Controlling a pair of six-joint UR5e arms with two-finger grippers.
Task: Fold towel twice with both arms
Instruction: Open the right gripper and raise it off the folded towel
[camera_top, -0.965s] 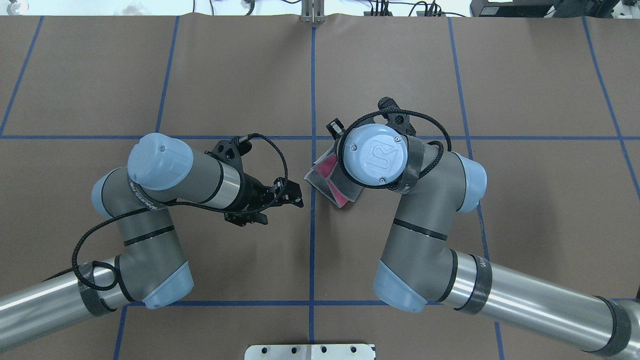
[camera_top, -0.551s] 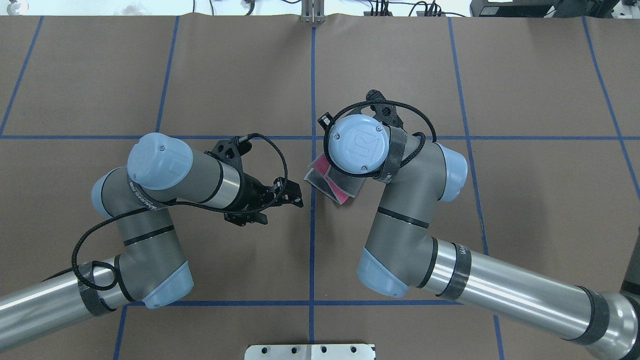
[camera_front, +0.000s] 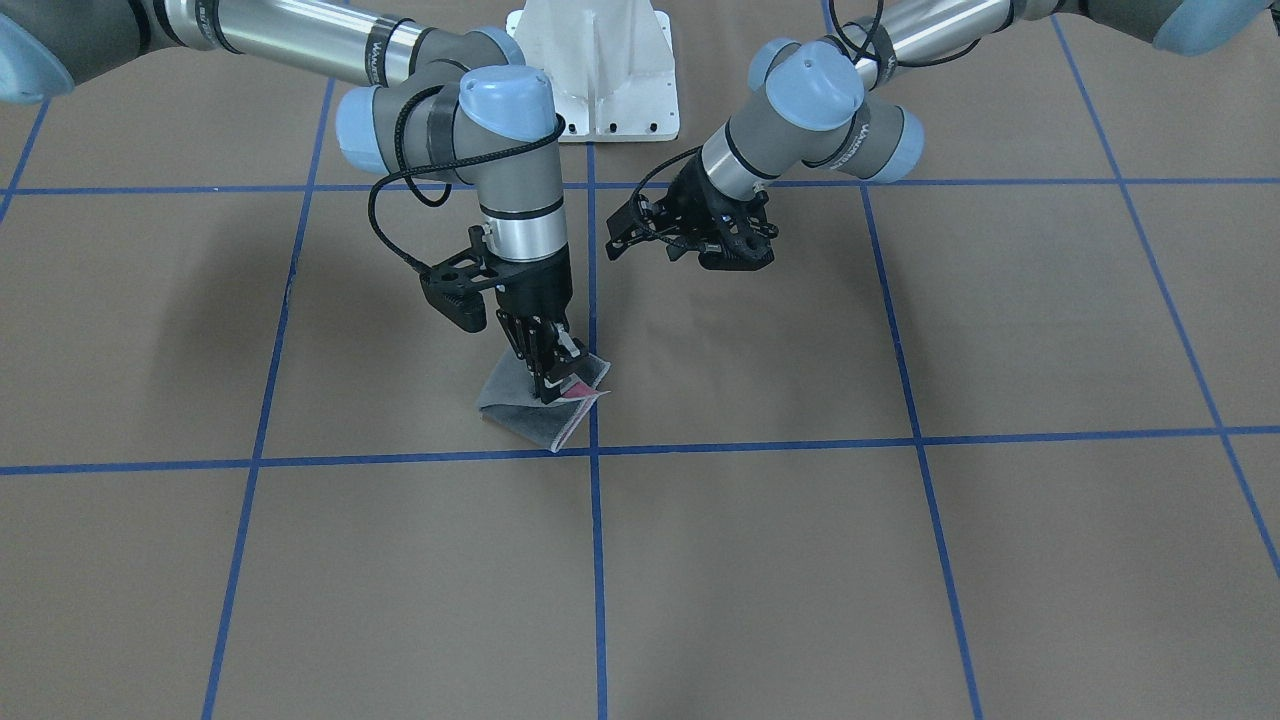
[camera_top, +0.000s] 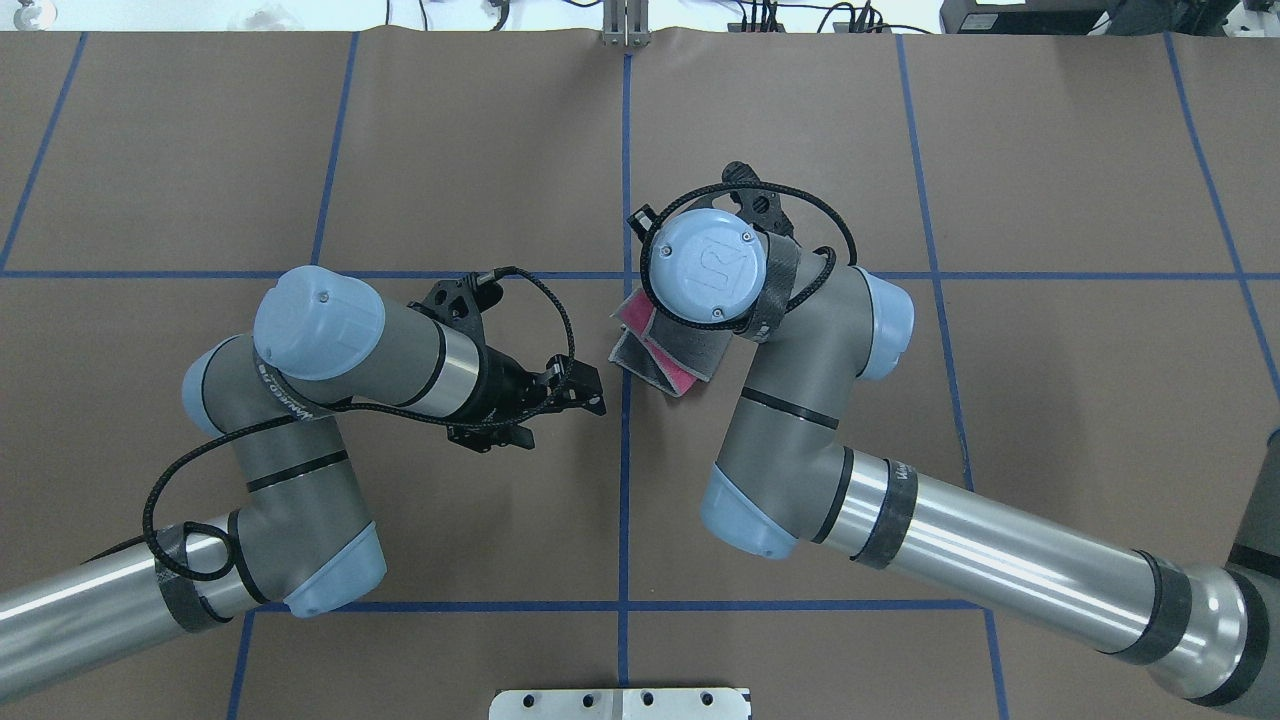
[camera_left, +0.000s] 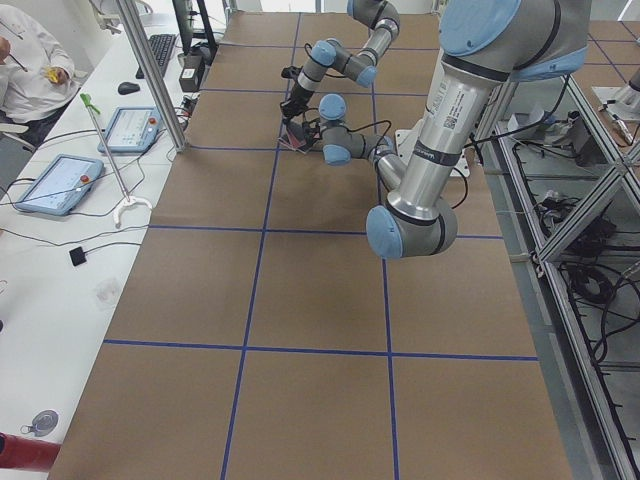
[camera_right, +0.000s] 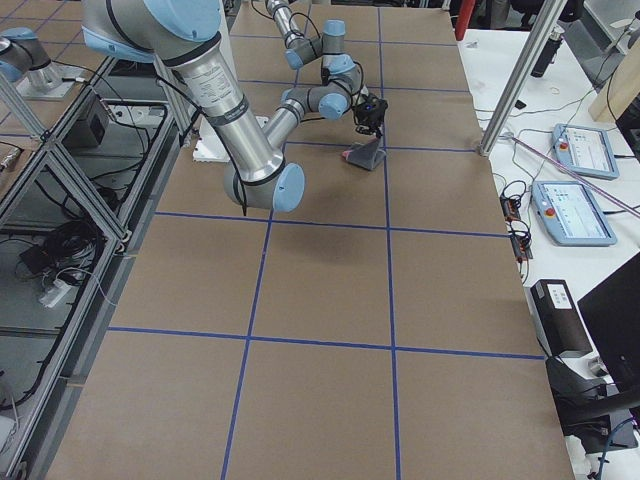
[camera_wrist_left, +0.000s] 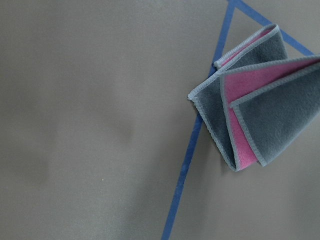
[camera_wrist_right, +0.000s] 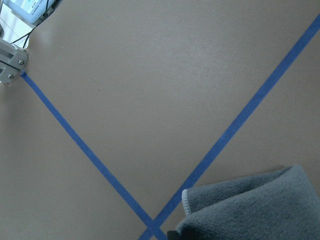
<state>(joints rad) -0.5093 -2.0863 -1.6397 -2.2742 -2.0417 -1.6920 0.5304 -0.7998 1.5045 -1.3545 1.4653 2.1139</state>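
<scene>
Right end effector pinches a folded pink-and-dark-grey terry towel on the brown desk; left end effector, jaws parted, hovers at its 9 o'clock overhead.

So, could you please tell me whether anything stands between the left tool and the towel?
Nothing visible does: only bare table and a blue tape line separate the left tool from the towel, which the right tool grips.

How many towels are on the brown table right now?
1: the pink and dark-grey terry towel, part-folded beside the centre blue tape line, pinched by the right gripper. No other shows; parts of the brown table are hidden.
</scene>
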